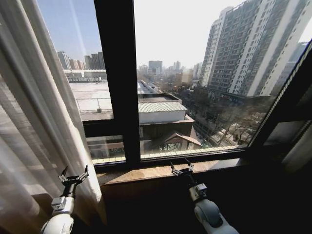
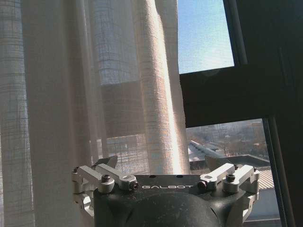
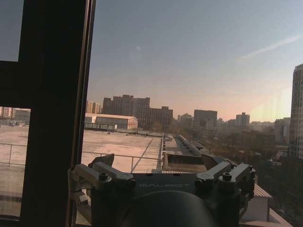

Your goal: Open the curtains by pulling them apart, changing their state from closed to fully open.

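The sheer, loosely woven pleated curtains [image 1: 34,122] hang bunched at the window's left side. The left gripper [image 1: 74,176] hovers spread, holding nothing, before their folds. The right gripper [image 1: 181,168], also spread, points at the wooden sill [image 1: 146,173].

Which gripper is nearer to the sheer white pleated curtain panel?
Left. The left gripper is open right in front of the sheer white pleated curtain panel. The right gripper, also open, is off to the side at the wooden windowsill.
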